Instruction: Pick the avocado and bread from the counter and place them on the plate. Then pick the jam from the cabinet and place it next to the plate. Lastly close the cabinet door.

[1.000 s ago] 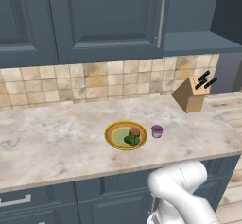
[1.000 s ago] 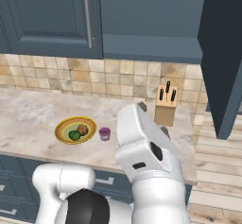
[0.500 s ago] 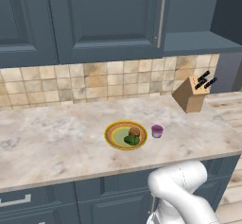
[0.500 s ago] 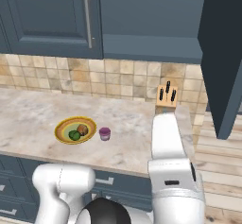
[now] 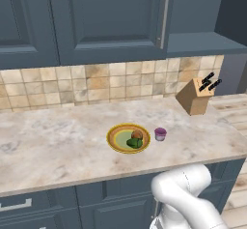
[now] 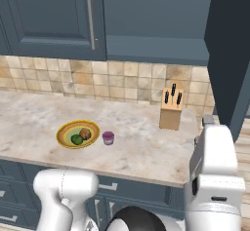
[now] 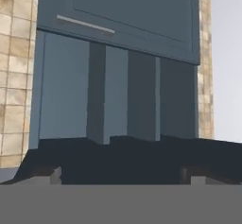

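The plate (image 5: 116, 137) (image 6: 65, 132) rests on the counter (image 5: 58, 146) with the dark green avocado (image 5: 133, 144) (image 6: 76, 139) and the brown bread (image 5: 137, 135) (image 6: 86, 133) on it. Just right of the plate stands the pink-purple jam (image 5: 160, 134) (image 6: 108, 138). At the right the cabinet (image 5: 202, 20) (image 6: 156, 15) is open, and its cabinet door (image 6: 230, 54) swings out toward me. My white arm (image 6: 215, 166) rises beside that door. In the hand view my gripper (image 7: 121, 171) is open with nothing between the fingers, facing blue cabinet panels and a grey bar handle (image 7: 85, 23).
A wooden knife block (image 5: 195, 96) (image 6: 171, 109) stands on the counter's right end, below the open cabinet. A closed wall door with a vertical bar handle (image 5: 164, 18) (image 6: 90, 18) sits left of the open one. Tiled backsplash runs behind the counter.
My arm has swung from the middle of the right base view to its right edge, next to the open door. The plate, food and jam have not moved.
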Robot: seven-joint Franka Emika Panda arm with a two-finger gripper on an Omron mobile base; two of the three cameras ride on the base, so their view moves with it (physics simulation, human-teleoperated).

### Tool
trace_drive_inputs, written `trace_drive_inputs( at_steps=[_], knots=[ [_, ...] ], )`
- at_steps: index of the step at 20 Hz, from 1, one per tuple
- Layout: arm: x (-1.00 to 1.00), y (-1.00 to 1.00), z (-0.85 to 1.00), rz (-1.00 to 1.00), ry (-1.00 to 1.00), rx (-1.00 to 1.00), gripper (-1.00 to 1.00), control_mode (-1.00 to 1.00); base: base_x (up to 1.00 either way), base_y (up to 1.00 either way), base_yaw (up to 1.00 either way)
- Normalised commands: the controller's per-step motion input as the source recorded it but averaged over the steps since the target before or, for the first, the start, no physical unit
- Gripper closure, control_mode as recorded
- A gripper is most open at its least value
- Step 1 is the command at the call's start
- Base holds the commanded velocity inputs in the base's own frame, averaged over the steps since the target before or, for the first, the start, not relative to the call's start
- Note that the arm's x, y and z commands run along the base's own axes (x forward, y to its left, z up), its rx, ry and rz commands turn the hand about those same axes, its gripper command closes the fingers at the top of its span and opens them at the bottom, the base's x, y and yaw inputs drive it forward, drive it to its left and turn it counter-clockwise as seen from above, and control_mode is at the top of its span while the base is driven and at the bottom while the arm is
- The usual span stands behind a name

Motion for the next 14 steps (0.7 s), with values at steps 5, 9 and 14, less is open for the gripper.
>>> trace_drive_inputs(
  at_steps=[5,9,14],
  knots=[
    [-0.22,-0.35,0.00,0.09,-0.04,0.16,-1.00,-1.00,0.00,0.00,0.00],
    [-0.23,-0.36,0.00,0.08,-0.04,0.10,-1.00,-1.00,0.00,0.00,0.00],
    [-0.17,-0.43,0.00,0.06,-0.03,0.03,-1.00,-1.00,0.00,0.00,0.00]
  ],
)
